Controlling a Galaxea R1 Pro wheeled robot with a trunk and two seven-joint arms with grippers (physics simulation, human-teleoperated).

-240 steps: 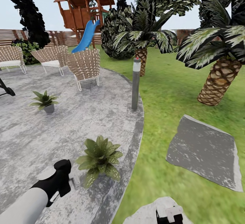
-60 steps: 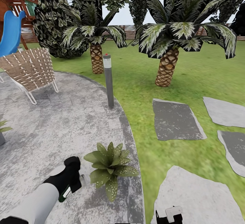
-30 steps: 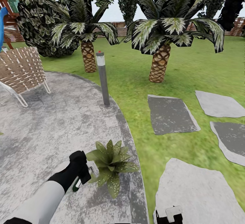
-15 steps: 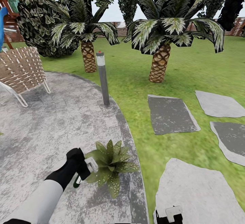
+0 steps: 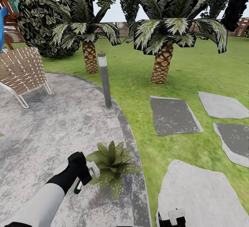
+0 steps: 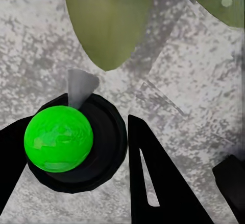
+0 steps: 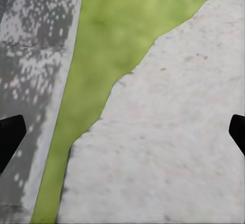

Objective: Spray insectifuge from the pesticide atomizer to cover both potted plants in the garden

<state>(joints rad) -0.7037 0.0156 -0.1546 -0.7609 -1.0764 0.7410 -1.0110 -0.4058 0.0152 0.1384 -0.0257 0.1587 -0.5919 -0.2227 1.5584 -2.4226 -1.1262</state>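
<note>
- One potted plant [image 5: 112, 166] sits on the grey paved patio [image 5: 52, 123] close to its curved edge with the lawn [image 5: 162, 92]; it serves as the landmark for everything below.
- Compared with two seconds ago, the lamp post and stepping stones sit further left in the head view, so the camera has turned; over the last half second the scene holds steady.
- Over the same two seconds the left gripper [image 5: 86, 173] moves in from just short of the plant, and it now overlaps the outer leaves on the patio side.
- My reading: the robot is in spraying position for this plant, and a second plant remains to be treated.
- Held in the left gripper, the pesticide atomizer [image 5: 90, 171] is a tiny pale bottle with a dark base and a green tip, its nozzle end toward the plant's leaves.
- From the left wrist view, the atomizer [image 6: 71, 142] appears as a bright green ball on a black disc with a pale grey wedge, gripped between black fingers [image 6: 153, 183], with a broad speckled leaf [image 6: 107, 19] just beyond.
- Beside the plant, toward the lawn, the right gripper [image 5: 172, 218] hangs low over a pale stepping stone [image 5: 204, 192]; its dark fingertips [image 7: 10, 137] stand wide apart with nothing between them.
</note>
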